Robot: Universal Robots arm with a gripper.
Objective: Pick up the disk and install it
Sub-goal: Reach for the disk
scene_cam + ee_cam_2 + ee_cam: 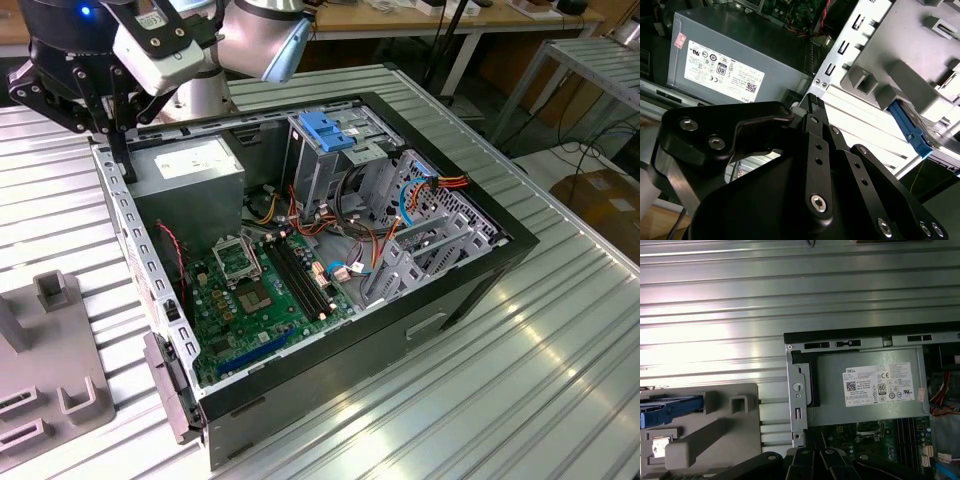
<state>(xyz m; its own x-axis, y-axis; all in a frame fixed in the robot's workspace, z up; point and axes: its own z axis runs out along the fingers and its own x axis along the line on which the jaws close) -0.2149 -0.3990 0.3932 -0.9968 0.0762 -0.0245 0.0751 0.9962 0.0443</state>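
Observation:
The disk (670,409) rests in a grey holder (715,432) on the ribbed table, outside the open computer case. Its bright blue side rail faces the camera in the first wrist view. In the second wrist view the same blue rail of the disk (912,131) pokes out from beneath the holder (920,50). My gripper (122,165) hangs over the case's back corner at the exterior view's left, beside the power supply. Its black fingers (810,102) are shut together and hold nothing. The gripper (815,454) stands apart from the disk.
A grey power-supply box with a white label (190,165) fills the back corner of the case (470,290). A metal drive cage with a blue latch (325,130) stands at the back, with cables and a green motherboard (260,290) beside it. The holder (60,395) sits at the exterior view's left.

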